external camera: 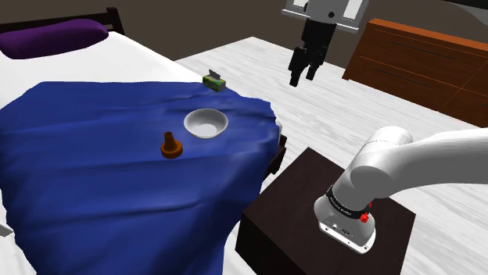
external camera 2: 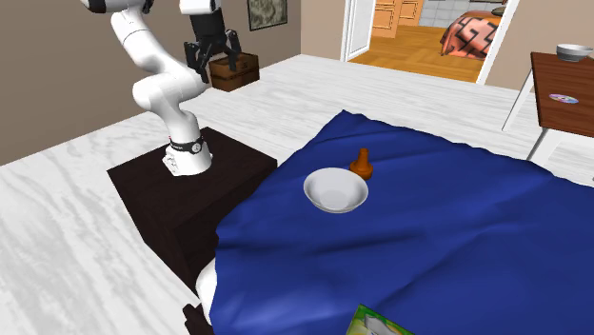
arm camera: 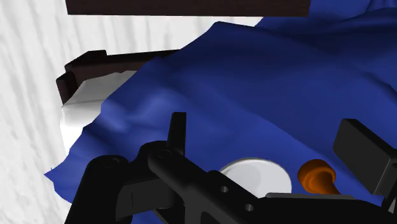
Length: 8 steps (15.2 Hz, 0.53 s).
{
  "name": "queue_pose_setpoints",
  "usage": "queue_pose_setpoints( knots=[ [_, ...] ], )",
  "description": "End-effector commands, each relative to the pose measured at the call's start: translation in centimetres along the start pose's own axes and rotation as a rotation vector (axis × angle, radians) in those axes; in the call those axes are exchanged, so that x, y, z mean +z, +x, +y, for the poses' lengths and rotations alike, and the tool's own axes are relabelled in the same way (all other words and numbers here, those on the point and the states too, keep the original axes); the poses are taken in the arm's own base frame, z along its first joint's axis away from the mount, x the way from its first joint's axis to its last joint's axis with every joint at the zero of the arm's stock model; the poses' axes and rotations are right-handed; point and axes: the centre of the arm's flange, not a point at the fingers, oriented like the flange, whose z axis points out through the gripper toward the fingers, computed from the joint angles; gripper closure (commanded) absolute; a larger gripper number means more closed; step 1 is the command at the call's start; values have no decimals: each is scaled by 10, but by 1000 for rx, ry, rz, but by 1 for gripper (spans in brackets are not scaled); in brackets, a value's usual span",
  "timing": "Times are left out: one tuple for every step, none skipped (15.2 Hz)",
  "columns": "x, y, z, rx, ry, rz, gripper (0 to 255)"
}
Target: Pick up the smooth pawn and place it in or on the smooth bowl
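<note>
The tool [external camera: 303,76] is hanging open and empty, well to the shoulder view's right of the brown pawn [external camera: 170,146], likely beginning its reach and needing to descend around it.

My gripper [external camera: 306,64] hangs high over the pale floor [external camera: 336,117], fingers apart, with open air on every side. The way down to the blue blanket [external camera: 94,172] is free. There the brown pawn [external camera: 170,146] stands upright near the white bowl [external camera: 206,123], apart from it, with bare cloth all round its base. A green box [external camera: 214,80] lies beyond the bowl at the blanket's edge, well apart from the pawn. My dark stand [external camera: 289,207] sits low, just beside the blanket's hanging side.
</note>
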Motion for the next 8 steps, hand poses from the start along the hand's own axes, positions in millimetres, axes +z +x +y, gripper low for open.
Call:
queue_pose_setpoints(
  knots=[
    [0, 0, 0, 0, 0, 0, 0],
    [7, 7, -9, 4, -3, 1, 0],
    [13, 15, -18, 8, -5, 2, 0],
    [20, 22, -27, 11, -8, 3, 0],
    [27, 30, -36, 15, -10, 4, 0],
    [33, 37, -45, 19, -13, 5, 0],
    [40, 45, -53, 23, -15, 6, 0],
    [47, 52, -62, 27, -18, 7, 0]
  ],
)
